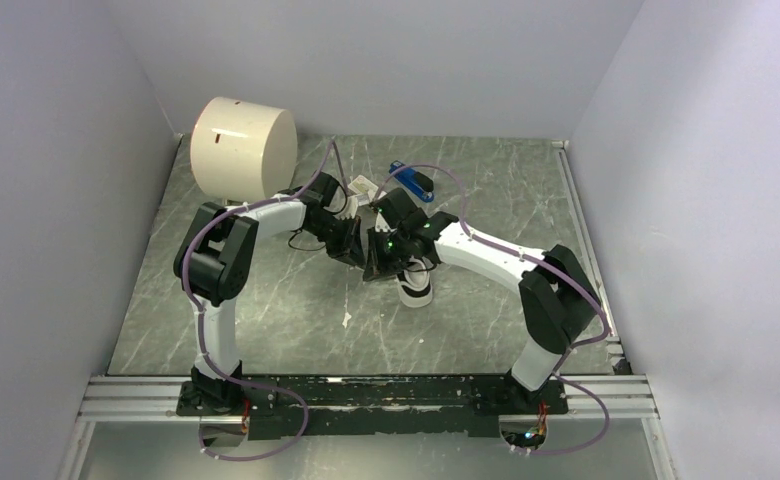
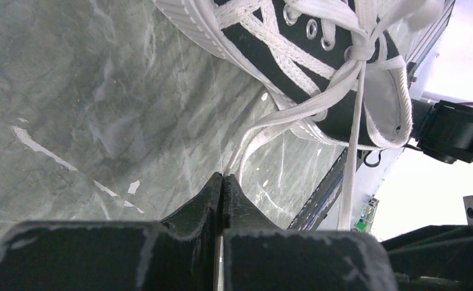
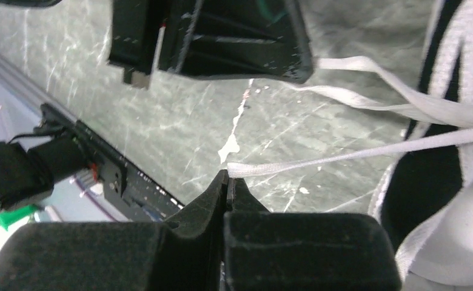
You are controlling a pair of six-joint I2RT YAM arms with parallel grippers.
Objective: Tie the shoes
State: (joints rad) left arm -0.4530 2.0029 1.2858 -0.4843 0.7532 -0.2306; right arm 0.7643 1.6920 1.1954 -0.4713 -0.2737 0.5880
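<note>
Well, a big grey table (image 1: pixel 266 330) with pale streaks fills the floor, and plain walls (image 1: pixel 56 200) stand around it. A fat cream roll (image 1: pixel 243 147) sits in the far left corner. The left arm (image 1: pixel 266 215) and the right arm (image 1: pixel 486 255) reach in from the near edge and meet near the middle of the table. The shoe (image 1: pixel 416 288) lies right there on the table, partly hidden under the right arm. It is black and white with a white sole. Behind the arms lie a blue stapler (image 1: pixel 413 182) and, near it, a small white box (image 1: pixel 364 187). The left claw (image 2: pixel 222 179) is closed tight on a white lace (image 2: pixel 270 124) that runs up to where the laces cross on the shoe. The right claw (image 3: pixel 227 180) is closed tight too. It pinches the end of a second lace (image 3: pixel 319 159), which runs straight across to the shoe. The two claws sit close together, just beside the shoe.
</note>
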